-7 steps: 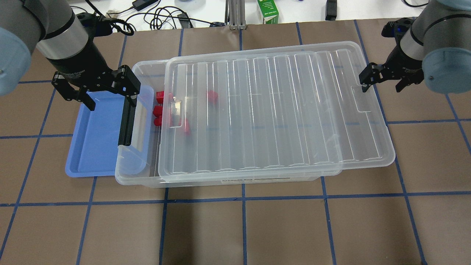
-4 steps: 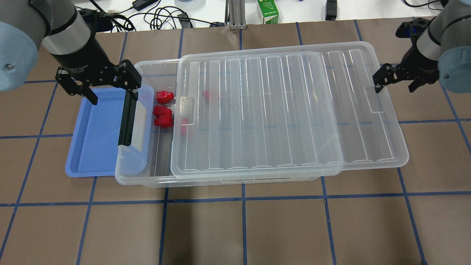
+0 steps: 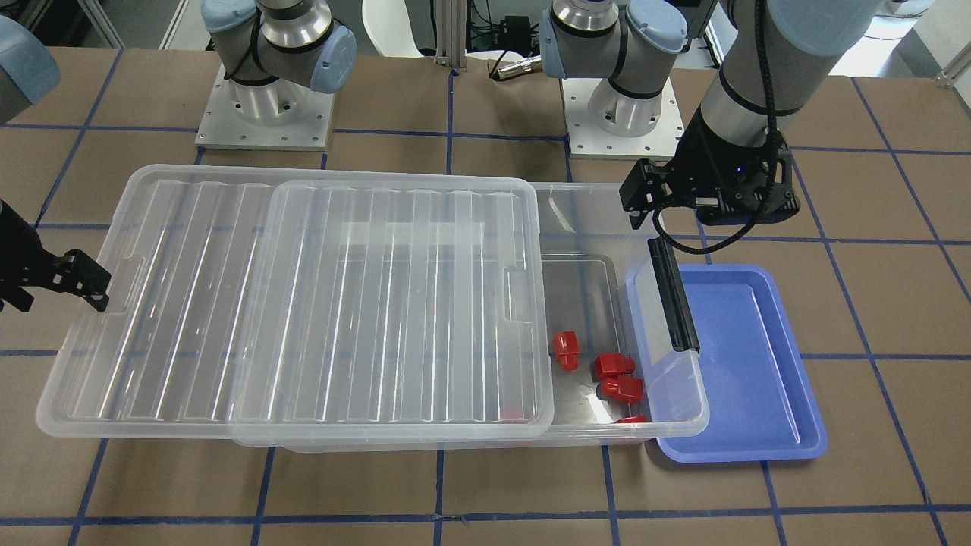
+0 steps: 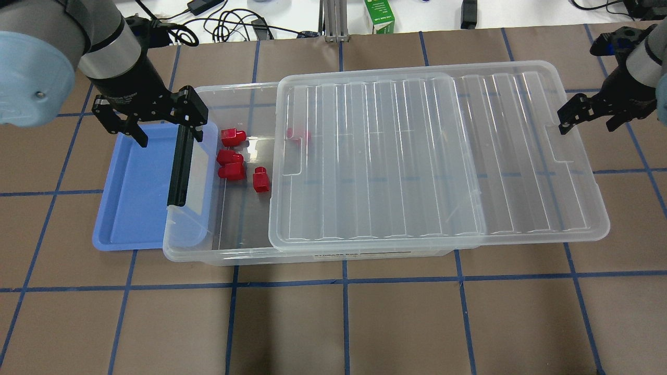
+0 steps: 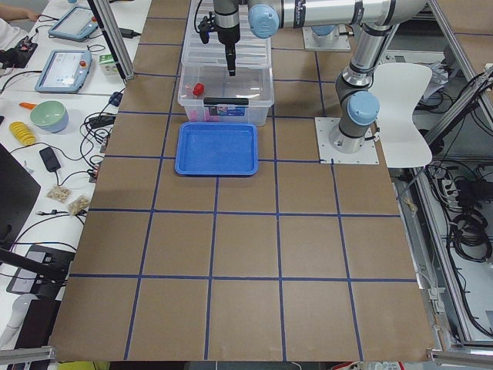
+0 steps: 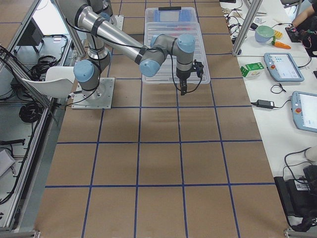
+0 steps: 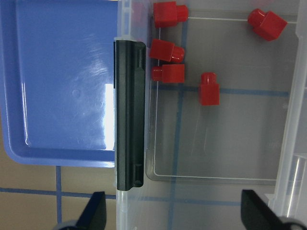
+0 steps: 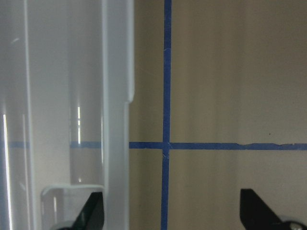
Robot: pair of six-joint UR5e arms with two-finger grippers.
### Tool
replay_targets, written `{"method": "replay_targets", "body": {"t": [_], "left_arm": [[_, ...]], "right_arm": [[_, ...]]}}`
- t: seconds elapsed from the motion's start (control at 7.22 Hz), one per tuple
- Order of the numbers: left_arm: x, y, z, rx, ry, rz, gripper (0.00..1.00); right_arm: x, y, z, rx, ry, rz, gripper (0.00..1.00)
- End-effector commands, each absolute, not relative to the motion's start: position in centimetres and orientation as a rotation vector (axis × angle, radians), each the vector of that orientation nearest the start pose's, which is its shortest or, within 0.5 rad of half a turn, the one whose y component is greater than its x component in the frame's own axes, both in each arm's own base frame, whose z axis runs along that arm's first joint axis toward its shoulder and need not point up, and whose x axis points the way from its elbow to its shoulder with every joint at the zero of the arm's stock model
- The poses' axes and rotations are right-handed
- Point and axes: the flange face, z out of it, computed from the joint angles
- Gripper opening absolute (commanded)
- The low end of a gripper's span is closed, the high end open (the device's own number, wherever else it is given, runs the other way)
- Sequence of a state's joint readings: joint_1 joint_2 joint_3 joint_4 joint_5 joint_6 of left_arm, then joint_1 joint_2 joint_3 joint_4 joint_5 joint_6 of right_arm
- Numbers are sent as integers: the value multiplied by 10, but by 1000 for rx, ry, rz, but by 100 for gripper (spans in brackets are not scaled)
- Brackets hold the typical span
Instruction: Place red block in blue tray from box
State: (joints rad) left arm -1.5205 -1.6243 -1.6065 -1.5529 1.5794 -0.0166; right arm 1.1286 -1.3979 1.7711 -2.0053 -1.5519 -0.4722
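The box (image 4: 219, 256) lies across the middle of the table, its ribbed lid (image 4: 432, 156) slid off toward my right. Several red blocks (image 4: 232, 136) lie uncovered at its left end, and one (image 4: 298, 135) shows through the lid. They also show in the left wrist view (image 7: 166, 50). The blue tray (image 4: 133, 198) sits empty against the box's left end. My left gripper (image 4: 165, 129) is open and empty above the box's left wall and the tray's far end. My right gripper (image 4: 589, 119) is open, one finger at the lid's right edge (image 8: 115, 96).
A black clip handle (image 4: 180, 166) runs along the box's left short side, also seen in the left wrist view (image 7: 128, 112). A green carton (image 4: 379, 15) and cables lie beyond the table's far edge. The arm bases (image 3: 265, 114) stand behind the box.
The lid has slid toward my right with the right gripper, uncovering more red blocks. My left gripper has shifted slightly right and away, still open.
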Motion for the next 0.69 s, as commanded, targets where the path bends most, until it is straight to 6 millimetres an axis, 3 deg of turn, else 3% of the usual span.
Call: {"method": "replay_targets", "body": {"t": [0.0, 0.28, 0.42, 0.55], "left_arm": [[-112, -518, 416, -108, 3158, 119, 100], [-125, -512, 381, -100, 3146, 176, 100], [-133, -513, 368, -86, 3150, 177, 86], [-146, -517, 355, -67, 3151, 163, 85]], "right_arm": [[-142, -542, 346, -64, 3151, -101, 100], [-143, -539, 349, -52, 3151, -104, 100], [-142, -539, 351, -50, 3150, -107, 100], [-139, -540, 353, -45, 3148, -117, 100]]}}
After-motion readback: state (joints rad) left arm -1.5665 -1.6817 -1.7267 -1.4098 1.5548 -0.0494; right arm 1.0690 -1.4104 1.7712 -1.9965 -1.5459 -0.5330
